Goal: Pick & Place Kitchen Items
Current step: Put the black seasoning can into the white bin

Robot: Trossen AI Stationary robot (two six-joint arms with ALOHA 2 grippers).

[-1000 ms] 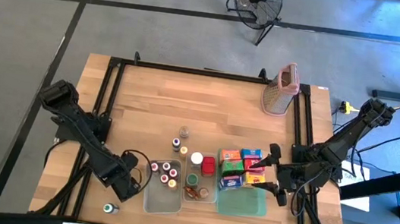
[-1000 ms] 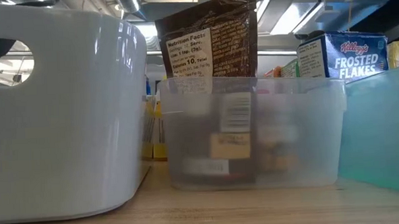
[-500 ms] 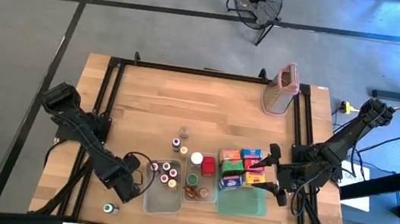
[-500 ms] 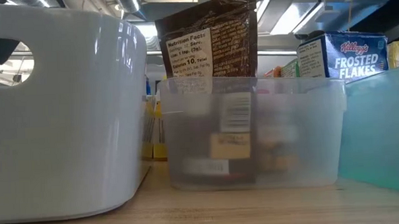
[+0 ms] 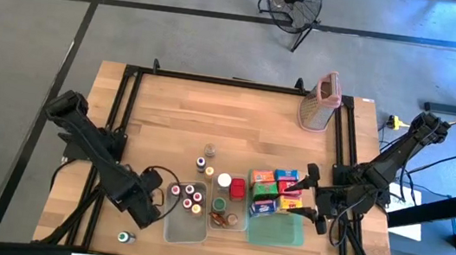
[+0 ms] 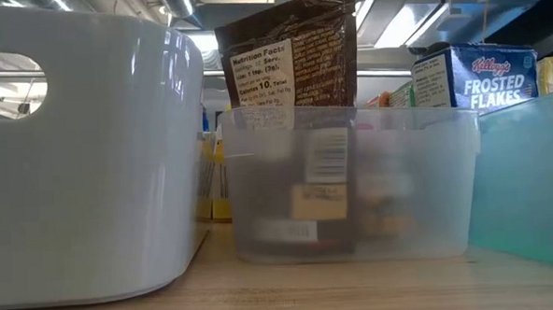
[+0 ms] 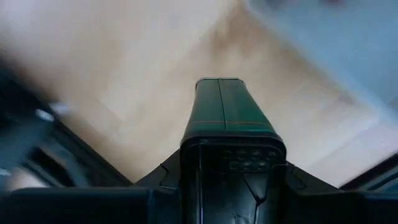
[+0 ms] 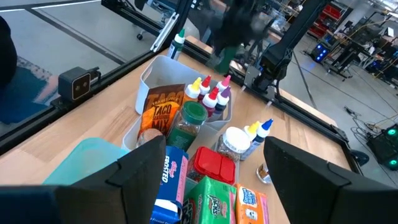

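High view: the left gripper [image 5: 148, 212] hangs at the outer edge of the clear tub [image 5: 171, 225] of small capped bottles [image 5: 189, 197], on the side of that tub away from the green tray [image 5: 278, 231]. A lone green-capped bottle [image 5: 123, 237] lies on the wooden table [image 5: 212, 117], farther from the tray than the left gripper. The right gripper [image 5: 315, 199] stands with its jaws wide apart and empty, just beside the colourful cartons [image 5: 277, 192] that border the tray. Low view: neither gripper shows. A white tub [image 6: 81, 182], a clear container [image 6: 353, 184] holding a brown packet [image 6: 291, 52], and a Frosted Flakes carton [image 6: 474, 76] line up beside the tray's teal wall. Left wrist view: a dark green item [image 7: 227, 106] juts out from between the left gripper's closed fingers, above bare wood. What kind of item it is cannot be told. Right wrist view: past the right gripper's spread fingers [image 8: 143, 180] sit a taco packet [image 8: 161, 106], a green-lidded jar [image 8: 191, 121], a red box [image 8: 213, 165] and a white-lidded jar [image 8: 235, 142], all near the tray.
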